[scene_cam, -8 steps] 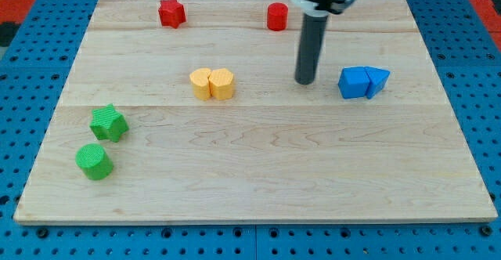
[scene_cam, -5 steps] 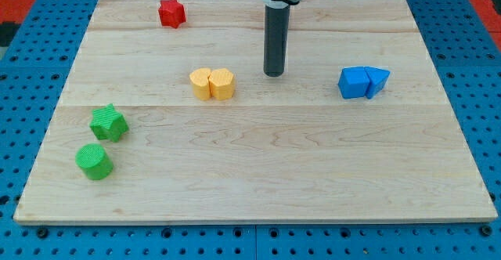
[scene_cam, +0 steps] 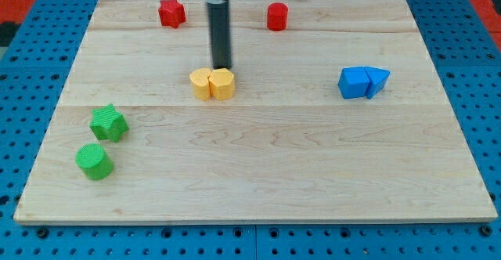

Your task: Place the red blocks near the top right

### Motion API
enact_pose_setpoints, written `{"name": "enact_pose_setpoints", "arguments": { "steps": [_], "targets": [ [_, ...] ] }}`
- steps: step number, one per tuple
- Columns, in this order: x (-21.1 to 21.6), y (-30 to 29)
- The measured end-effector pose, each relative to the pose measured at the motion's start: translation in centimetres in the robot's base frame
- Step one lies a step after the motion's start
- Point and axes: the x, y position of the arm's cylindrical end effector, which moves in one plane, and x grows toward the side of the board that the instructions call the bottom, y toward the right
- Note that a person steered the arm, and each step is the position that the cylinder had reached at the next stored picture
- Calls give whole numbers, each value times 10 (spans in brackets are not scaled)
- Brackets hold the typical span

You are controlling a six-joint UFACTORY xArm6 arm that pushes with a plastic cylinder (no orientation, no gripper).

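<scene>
A red star-shaped block [scene_cam: 171, 12] sits near the board's top edge, left of centre. A red cylinder [scene_cam: 276, 16] sits near the top edge, right of centre. My tip [scene_cam: 222, 66] is at the middle of the board, just above the two yellow blocks [scene_cam: 212, 83] and close to touching them. It lies below and between the two red blocks, apart from both.
Two blue blocks [scene_cam: 363, 81], a cube and a triangular one, touch each other at the view's right. A green star [scene_cam: 108, 123] and a green cylinder [scene_cam: 95, 161] sit at the lower left. The wooden board [scene_cam: 258, 174] rests on a blue pegboard.
My tip has swept leftward across the board, from beside the blue blocks to just above the yellow pair. The red cylinder, briefly hidden by the rod, shows again. No block has moved.
</scene>
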Motion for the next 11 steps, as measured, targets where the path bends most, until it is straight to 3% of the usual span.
{"name": "enact_pose_setpoints", "arguments": {
  "steps": [4,11],
  "targets": [
    [-127,-152],
    [-119,134]
  ]
}}
